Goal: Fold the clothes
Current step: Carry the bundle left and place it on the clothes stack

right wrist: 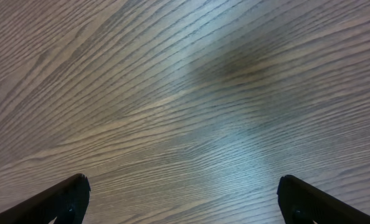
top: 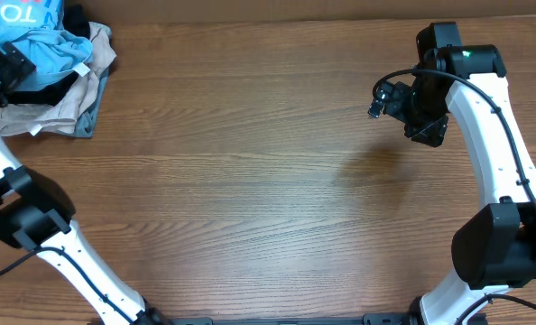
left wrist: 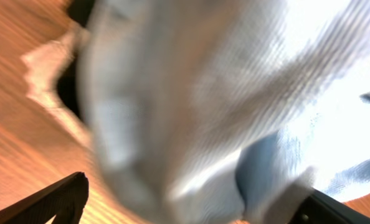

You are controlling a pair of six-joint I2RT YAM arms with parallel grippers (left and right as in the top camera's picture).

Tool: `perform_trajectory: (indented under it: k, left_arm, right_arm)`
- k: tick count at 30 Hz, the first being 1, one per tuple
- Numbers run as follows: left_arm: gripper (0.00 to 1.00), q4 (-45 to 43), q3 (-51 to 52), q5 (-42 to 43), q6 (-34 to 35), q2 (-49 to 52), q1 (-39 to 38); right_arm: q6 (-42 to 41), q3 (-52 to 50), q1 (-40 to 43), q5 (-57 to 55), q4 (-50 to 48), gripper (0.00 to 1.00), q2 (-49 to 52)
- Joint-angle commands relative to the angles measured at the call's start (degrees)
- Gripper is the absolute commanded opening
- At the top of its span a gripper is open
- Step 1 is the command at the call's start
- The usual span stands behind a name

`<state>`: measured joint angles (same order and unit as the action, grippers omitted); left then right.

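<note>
Left gripper [top: 15,68] is moving jaws-spread above the sky-blue T-shirt [top: 44,45], which is lying crumpled atop a beige garment [top: 33,116] at the table's [top: 250,181] far-left corner; right gripper [right wrist: 184,199] is hovering jaws-spread over the wood.

Only one readable bit: white letters [top: 13,12] "TO" on the blue T-shirt [top: 35,47], far left corner of the worktop, with the rest of the word cut off by the frame edge and folds. The small white tag [top: 83,69] is too small to read. Wrist views show no text.
</note>
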<state>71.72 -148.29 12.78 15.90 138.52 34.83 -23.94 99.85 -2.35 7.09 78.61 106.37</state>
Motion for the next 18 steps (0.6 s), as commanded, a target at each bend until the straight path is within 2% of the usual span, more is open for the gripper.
perform_trajectory:
  k: [1, 8, 13, 18]
  left_arm:
    - [1.0, 0.7, -0.9, 1.5, -4.8, -7.8, 1.9]
    - [1.0, 1.3, -0.9, 4.0, -11.9, -18.8, -2.5]
    - [1.0, 4.2, -0.9, 4.0, -19.2, -25.7, -11.5]
    - [1.0, 12.3, -0.9, 4.1, -24.8, -27.6, -22.4]
  right_arm:
    - [0.9, 0.5, -0.3, 0.1, -0.5, 1.0, -0.6]
    - [1.7, 0.5, -0.3, -0.6, -2.1, 1.0, -0.6]
    - [1.6, 0.5, -0.1, -3.0, -4.3, 1.0, -0.6]
    - [1.6, 0.5, -0.2, -4.9, -8.0, 1.0, -0.6]
